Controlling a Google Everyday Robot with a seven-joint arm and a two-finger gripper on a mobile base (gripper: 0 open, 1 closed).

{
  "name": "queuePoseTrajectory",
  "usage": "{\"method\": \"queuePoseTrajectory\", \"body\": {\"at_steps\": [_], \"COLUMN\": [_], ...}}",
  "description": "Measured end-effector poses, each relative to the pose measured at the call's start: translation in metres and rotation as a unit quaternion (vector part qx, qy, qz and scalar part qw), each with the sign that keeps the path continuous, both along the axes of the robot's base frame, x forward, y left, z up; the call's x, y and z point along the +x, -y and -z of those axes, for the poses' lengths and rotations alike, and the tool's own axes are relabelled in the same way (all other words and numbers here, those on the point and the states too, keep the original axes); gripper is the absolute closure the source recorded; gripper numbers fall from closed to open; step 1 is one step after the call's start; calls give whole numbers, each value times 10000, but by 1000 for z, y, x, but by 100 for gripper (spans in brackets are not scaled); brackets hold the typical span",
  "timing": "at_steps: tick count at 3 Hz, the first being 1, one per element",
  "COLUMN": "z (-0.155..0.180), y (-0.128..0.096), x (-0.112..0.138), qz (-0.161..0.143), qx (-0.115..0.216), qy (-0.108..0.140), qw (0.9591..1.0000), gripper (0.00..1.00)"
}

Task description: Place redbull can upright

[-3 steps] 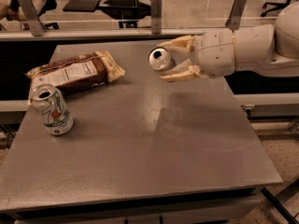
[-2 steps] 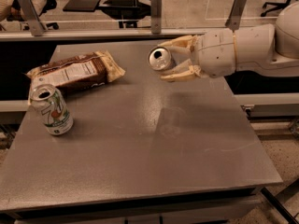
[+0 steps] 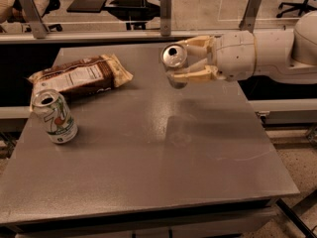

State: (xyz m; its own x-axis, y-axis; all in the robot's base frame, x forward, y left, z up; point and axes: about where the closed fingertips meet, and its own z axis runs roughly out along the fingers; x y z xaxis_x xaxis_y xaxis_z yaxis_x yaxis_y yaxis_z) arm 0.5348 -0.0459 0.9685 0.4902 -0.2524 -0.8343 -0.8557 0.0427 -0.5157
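Note:
My gripper (image 3: 190, 59) reaches in from the right, above the far middle of the grey table (image 3: 148, 152). Its cream fingers (image 3: 195, 76) are shut on the redbull can (image 3: 174, 58), which is tilted in the grasp with its silver pull-tab top facing up toward the camera. The can hangs in the air above the table top, not touching it. Most of the can's body is hidden by the fingers.
A white-and-green can (image 3: 55, 116) stands upright at the table's left. A brown snack bag (image 3: 79, 76) lies behind it at the far left. Behind the table are a rail with metal posts (image 3: 166, 6) and office chairs.

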Motion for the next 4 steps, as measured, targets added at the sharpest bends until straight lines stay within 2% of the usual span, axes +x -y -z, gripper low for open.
{"method": "queuePoseTrajectory", "body": {"at_steps": [1, 2, 4], "z": [-1, 2, 8], "y": [6, 5, 0], "x": [-1, -7, -24], "qz": [-222, -496, -1088], "qx": [387, 510, 493], "qy": [-396, -735, -1257], "qw": [9982, 9948, 9849], "gripper": [100, 100, 100]}}
